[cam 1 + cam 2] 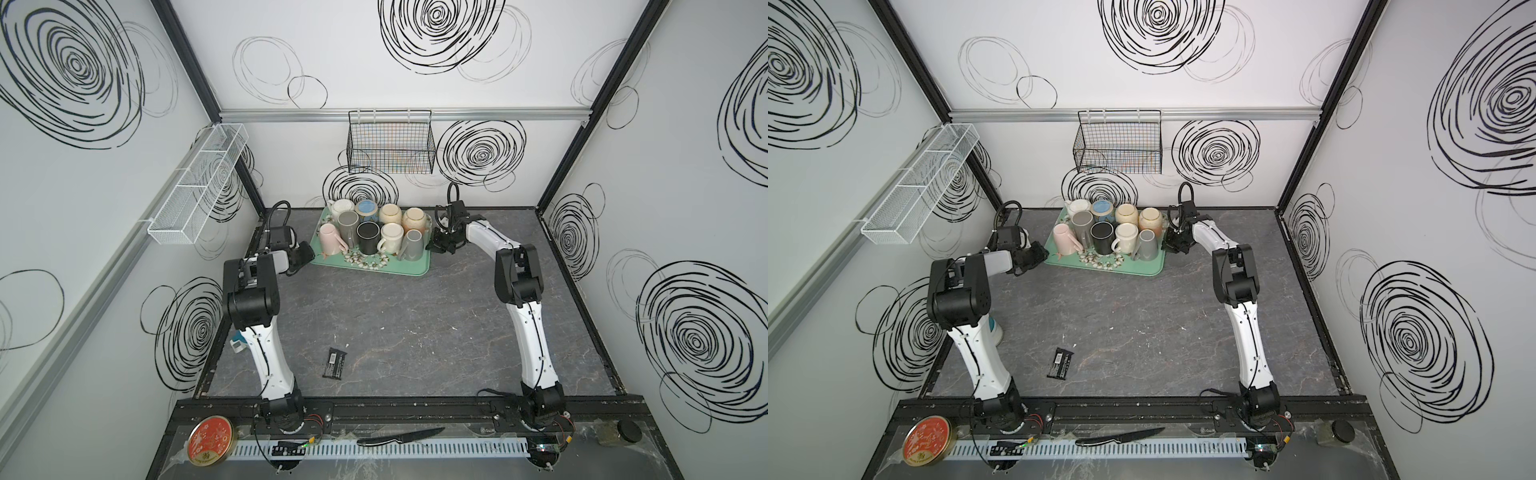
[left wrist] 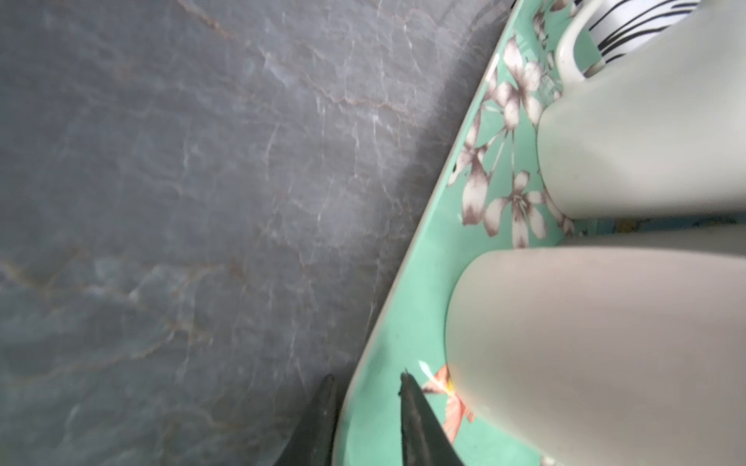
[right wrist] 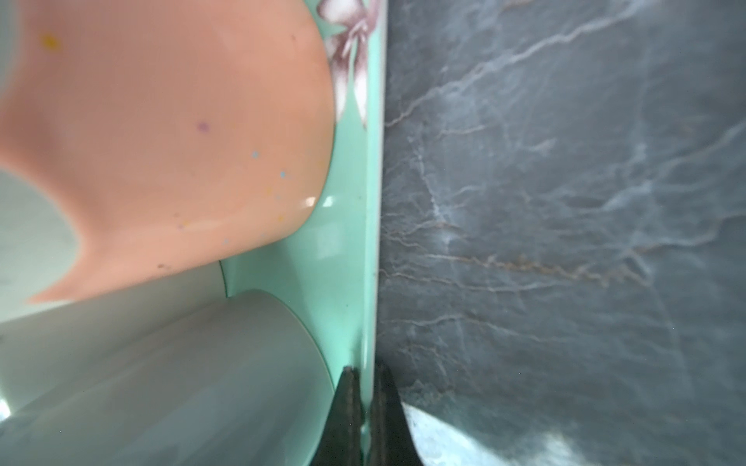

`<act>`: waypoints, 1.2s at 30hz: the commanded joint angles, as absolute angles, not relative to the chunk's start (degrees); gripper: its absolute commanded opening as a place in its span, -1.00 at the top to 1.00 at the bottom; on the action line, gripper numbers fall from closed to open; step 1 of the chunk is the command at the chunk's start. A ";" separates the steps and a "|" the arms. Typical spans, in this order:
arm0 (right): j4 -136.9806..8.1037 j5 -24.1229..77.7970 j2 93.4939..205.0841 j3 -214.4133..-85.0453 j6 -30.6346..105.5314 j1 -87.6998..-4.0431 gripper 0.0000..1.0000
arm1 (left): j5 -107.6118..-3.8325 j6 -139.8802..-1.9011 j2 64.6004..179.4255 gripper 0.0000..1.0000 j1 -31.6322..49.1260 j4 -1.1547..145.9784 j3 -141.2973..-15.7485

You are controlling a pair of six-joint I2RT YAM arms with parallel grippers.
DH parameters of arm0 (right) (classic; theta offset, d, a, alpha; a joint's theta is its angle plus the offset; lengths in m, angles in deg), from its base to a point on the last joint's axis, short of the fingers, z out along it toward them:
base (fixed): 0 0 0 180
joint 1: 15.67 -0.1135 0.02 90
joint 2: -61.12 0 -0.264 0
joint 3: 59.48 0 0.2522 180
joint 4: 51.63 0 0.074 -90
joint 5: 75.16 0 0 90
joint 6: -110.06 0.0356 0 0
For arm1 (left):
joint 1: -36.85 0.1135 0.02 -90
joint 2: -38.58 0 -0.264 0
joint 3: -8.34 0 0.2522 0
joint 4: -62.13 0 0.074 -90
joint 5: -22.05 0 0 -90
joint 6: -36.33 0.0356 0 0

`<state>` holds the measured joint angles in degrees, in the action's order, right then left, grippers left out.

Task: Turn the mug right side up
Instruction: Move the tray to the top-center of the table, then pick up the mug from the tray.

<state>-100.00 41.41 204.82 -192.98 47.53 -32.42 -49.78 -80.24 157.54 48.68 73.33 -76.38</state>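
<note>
Nine mugs (image 1: 392,237) stand crowded on the green flowered tray (image 1: 399,272) at the far end of my bench (image 1: 415,324). The black mug (image 1: 368,240) and tall grey mug (image 1: 348,224) show open mouths upward. The round cream mug (image 1: 390,214) and peach speckled mug (image 1: 413,219) show closed, rounded tops. The pink mug (image 1: 329,241) leans at the tray's left edge.

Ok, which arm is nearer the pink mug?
Left. The left arm has its jaws astride the tray rim right beside the pink mug; the right arm is across the tray, jaws shut on the opposite rim by a grey mug.
</note>
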 commanded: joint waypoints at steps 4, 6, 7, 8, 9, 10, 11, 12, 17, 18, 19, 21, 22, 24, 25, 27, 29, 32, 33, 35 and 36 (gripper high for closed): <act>-99.99 42.10 208.69 -192.51 40.25 -34.93 1.00 | -49.25 -81.53 154.61 0.50 46.44 76.07 -70.02; -100.12 41.56 208.03 -192.53 40.04 -34.50 1.00 | -49.79 -81.44 153.41 0.56 46.09 75.90 -69.02; -100.02 41.59 207.68 -192.56 40.06 -34.17 1.00 | -50.01 -81.49 152.76 0.59 45.93 75.86 -68.39; -100.02 41.64 207.41 -192.51 40.11 -33.82 1.00 | -50.23 -81.66 152.22 0.61 45.73 75.57 -67.90; -99.90 41.68 207.01 -192.55 40.17 -33.41 1.00 | -50.44 -81.79 151.56 0.61 45.54 75.59 -67.42; -100.04 41.73 206.72 -192.54 40.19 -32.99 0.98 | -50.87 -81.71 150.99 0.58 45.31 75.83 -67.08; -100.29 41.58 206.32 -192.57 40.19 -32.58 0.92 | -51.49 -81.56 150.40 0.52 45.12 76.31 -66.95; -100.81 41.35 205.84 -192.53 40.19 -32.26 0.87 | -52.53 -81.36 149.64 0.41 44.86 77.27 -66.77; -103.24 38.12 201.26 -189.32 39.06 -31.02 0.60 | -59.12 -78.28 143.97 0.14 42.90 82.09 -65.67; -102.95 37.42 199.66 -187.54 38.93 -30.73 0.57 | -60.31 -78.19 142.45 0.13 42.28 82.63 -65.11; -102.38 37.01 197.94 -185.45 38.88 -30.51 0.54 | -61.05 -78.19 140.86 0.11 41.55 82.62 -64.27; -102.02 37.37 195.25 -182.10 38.88 -29.85 0.51 | -61.80 -76.90 137.91 0.11 39.18 81.35 -62.49; -102.24 37.53 193.90 -180.66 38.86 -29.52 0.50 | -62.90 -75.90 136.25 0.10 37.07 80.59 -61.87; -102.49 37.05 191.46 -178.21 38.21 -29.13 0.47 | -66.52 -73.12 133.92 0.06 31.88 80.37 -62.08; -102.52 36.48 190.32 -176.99 38.02 -29.12 0.46 | -67.80 -71.51 133.19 0.05 29.21 80.23 -62.62; -101.67 35.67 187.30 -173.44 38.11 -29.09 0.44 | -69.70 -67.62 132.50 0.00 22.81 79.10 -64.41; -99.29 36.00 183.96 -168.76 39.28 -29.33 0.44 | -70.43 -63.21 133.48 -0.04 17.16 78.66 -67.49; -94.09 37.64 178.55 -160.94 41.72 -29.68 0.43 | -71.73 -56.06 137.61 -0.09 10.13 79.16 -73.44; -92.83 37.97 177.12 -158.87 42.55 -29.91 0.43 | -71.86 -54.14 139.43 -0.11 8.53 79.68 -75.59; -91.26 38.13 174.56 -155.32 43.80 -30.49 0.43 | -72.42 -52.47 142.55 -0.13 6.78 80.91 -79.53; -90.71 38.05 173.36 -153.77 44.37 -30.76 0.43 | -72.60 -52.48 144.07 -0.14 6.53 81.43 -81.17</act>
<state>-94.69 37.36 176.63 -156.74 42.06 -29.62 -69.67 -58.73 140.58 6.30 80.41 -78.02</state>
